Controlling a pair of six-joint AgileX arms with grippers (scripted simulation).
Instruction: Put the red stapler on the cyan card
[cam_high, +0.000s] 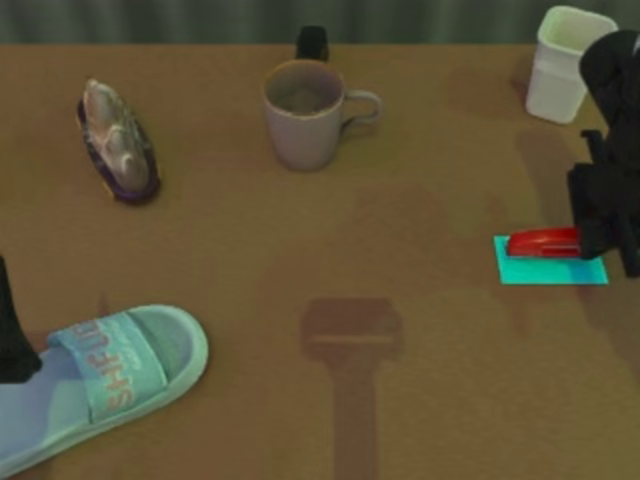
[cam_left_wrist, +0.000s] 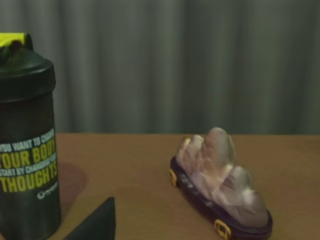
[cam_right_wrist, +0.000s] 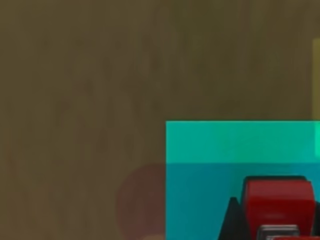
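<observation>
The red stapler (cam_high: 542, 242) is lying over the cyan card (cam_high: 550, 270) near the surface's right edge, its long axis running along the card's far long edge, with the right gripper (cam_high: 590, 235) sitting at its right end. The left gripper (cam_high: 12, 330) is parking by the left edge; its wrist view shows a dark jaw tip. In the right wrist view, a dark jaw tip is flanking the stapler (cam_right_wrist: 277, 200) above the card (cam_right_wrist: 210, 165); whether the jaws are gripping, I cannot tell.

Brown wooden surface (cam_high: 420, 150), bearing a grey ceramic mug (cam_high: 305, 115), white square cup (cam_high: 565, 65), purple-based toy (cam_high: 118, 142), aqua lettered slipper (cam_high: 110, 380), black shaker bottle (cam_left_wrist: 25, 145), flat cyan card (cam_high: 550, 268) at right.
</observation>
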